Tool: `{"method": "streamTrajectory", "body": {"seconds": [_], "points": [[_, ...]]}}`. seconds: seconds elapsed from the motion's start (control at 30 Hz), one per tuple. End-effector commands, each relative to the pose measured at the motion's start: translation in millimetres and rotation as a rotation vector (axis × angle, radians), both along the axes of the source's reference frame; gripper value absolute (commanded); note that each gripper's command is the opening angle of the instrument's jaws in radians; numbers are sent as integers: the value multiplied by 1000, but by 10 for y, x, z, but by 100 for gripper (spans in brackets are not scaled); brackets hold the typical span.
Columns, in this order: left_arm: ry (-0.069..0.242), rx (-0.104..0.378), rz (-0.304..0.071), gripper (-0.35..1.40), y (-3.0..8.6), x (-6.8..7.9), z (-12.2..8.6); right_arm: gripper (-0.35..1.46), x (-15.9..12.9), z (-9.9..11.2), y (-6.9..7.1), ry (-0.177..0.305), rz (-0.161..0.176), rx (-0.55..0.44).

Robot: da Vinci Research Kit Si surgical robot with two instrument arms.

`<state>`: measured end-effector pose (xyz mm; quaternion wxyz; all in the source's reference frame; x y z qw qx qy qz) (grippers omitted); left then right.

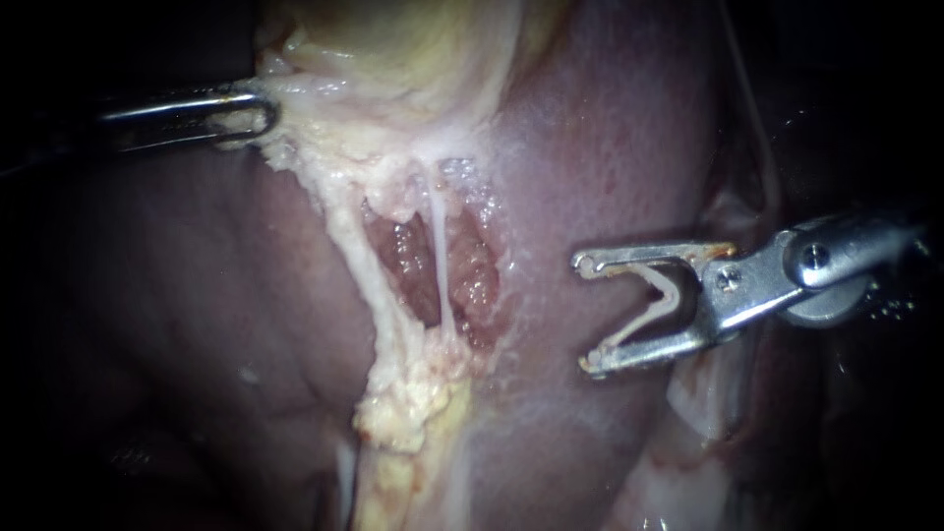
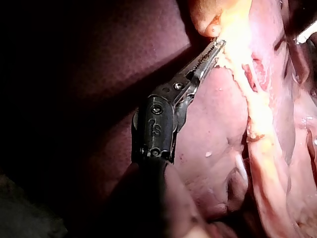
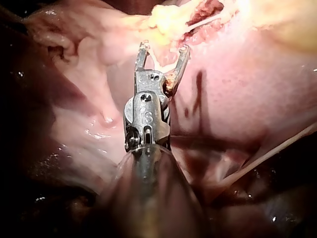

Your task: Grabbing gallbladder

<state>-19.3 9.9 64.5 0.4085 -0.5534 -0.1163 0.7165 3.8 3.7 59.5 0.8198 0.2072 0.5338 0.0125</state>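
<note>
The pale yellow gallbladder [image 1: 393, 59] lies at the top of the endoscope view, with a fatty strip [image 1: 413, 393] trailing down from it. My left instrument [image 1: 258, 110] comes in from the left, its slim toothed jaws shut on the gallbladder's ragged left edge; the left wrist view shows the same jaws [image 2: 215, 47] pinching yellow tissue [image 2: 237, 39]. My right instrument [image 1: 588, 315] hovers over the liver [image 1: 610, 128], right of the raw red bed [image 1: 472, 275]. Its jaws are open, with a pale V-shaped clip [image 1: 654, 305] seated between them. They touch no tissue [image 3: 164, 47].
A thin whitish tube [image 1: 438, 246] crosses the raw bed from top to bottom, and a thicker pale band [image 1: 359, 265] runs along the bed's left side. A fine pale thread [image 1: 757, 128] hangs at the right, above my right instrument. Dark liver surface [image 1: 197, 295] fills the lower left.
</note>
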Motion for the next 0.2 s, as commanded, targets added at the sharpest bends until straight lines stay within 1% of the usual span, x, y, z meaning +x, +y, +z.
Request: {"method": "streamTrajectory", "body": {"seconds": [0.03,0.17,0.2], "points": [[2,-1,-3,-35,0,0,1,50,0,0,0,0,0,0],[4,-1,-5,-35,-1,0,1,50,0,0,0,0,0,0],[9,-6,-6,-35,-1,-1,2,50,0,0,0,0,0,0]]}}
